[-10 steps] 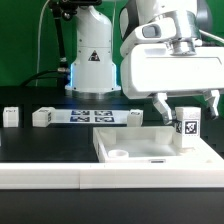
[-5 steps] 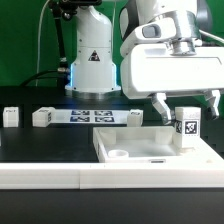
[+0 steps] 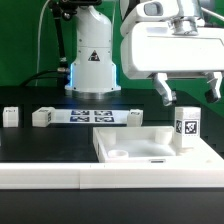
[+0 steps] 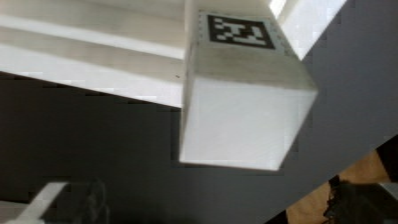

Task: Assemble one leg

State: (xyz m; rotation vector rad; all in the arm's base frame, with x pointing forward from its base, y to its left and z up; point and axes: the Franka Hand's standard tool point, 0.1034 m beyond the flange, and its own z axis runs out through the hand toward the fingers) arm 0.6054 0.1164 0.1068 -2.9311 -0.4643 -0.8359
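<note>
The leg (image 3: pixel 186 124) is a small white square post with a black-and-white tag on its side. It stands upright at the near corner of the flat white square tabletop (image 3: pixel 135 150), on the exterior view's right. My gripper (image 3: pixel 189 92) is open and empty, directly above the leg and clear of its top, with one finger to each side. In the wrist view the leg (image 4: pixel 246 100) fills the middle, with its tag (image 4: pixel 240 32) showing. My fingers do not show clearly there.
The marker board (image 3: pixel 85 115) lies behind the tabletop. Three more white legs lie beside it (image 3: pixel 10 115), (image 3: pixel 42 117), (image 3: pixel 133 117). The robot base (image 3: pixel 92 60) is at the back. A round socket (image 3: pixel 118 155) shows in the tabletop's near left corner.
My gripper has risen straight up from around the leg's top. The leg has stayed standing in the tabletop's corner.
</note>
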